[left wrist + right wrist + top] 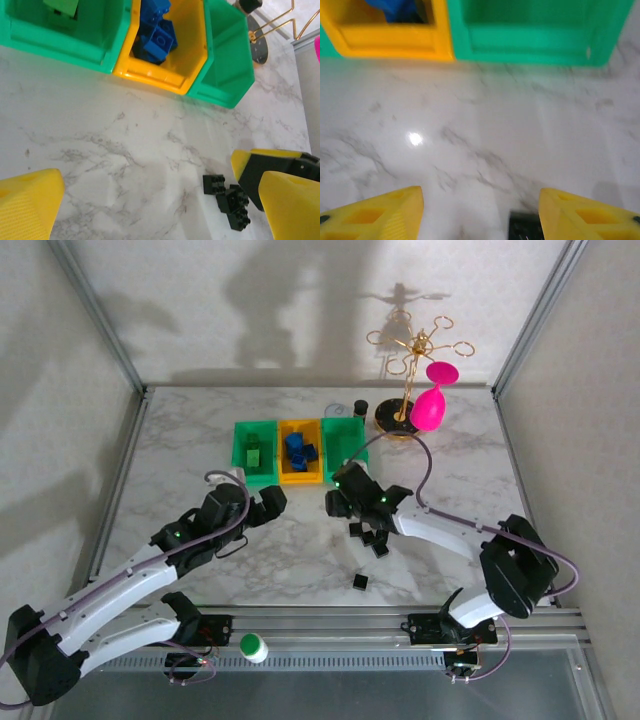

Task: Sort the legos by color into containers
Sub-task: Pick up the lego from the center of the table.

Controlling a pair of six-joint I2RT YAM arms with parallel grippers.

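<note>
We found the right claw (480, 197) low over the surface (200, 440), its fingers spread wide and holding nothing. One black brick (524, 229) lay between them, close to one finger at the bottom edge of the wrist view. The left claw (272, 498) hovered nearby, wider open and empty. The green bricks (254, 453) lay in the left green bin (240, 440) and the blue bricks (298, 448) in the yellow bin (300, 478), while the right green bin (346, 440) looked empty. The black bricks (370, 537) sat loose on the surface in front of it, with a stray brick (360, 583) nearer the arm bases. We judged the step in hand to be picking up a black brick for that empty bin. To do it well, we would shift the claw until the brick sat midway between the fingers and come straight down. We would then close on its flat sides without catching a neighbour, and lift above the bin wall before letting go.
</note>
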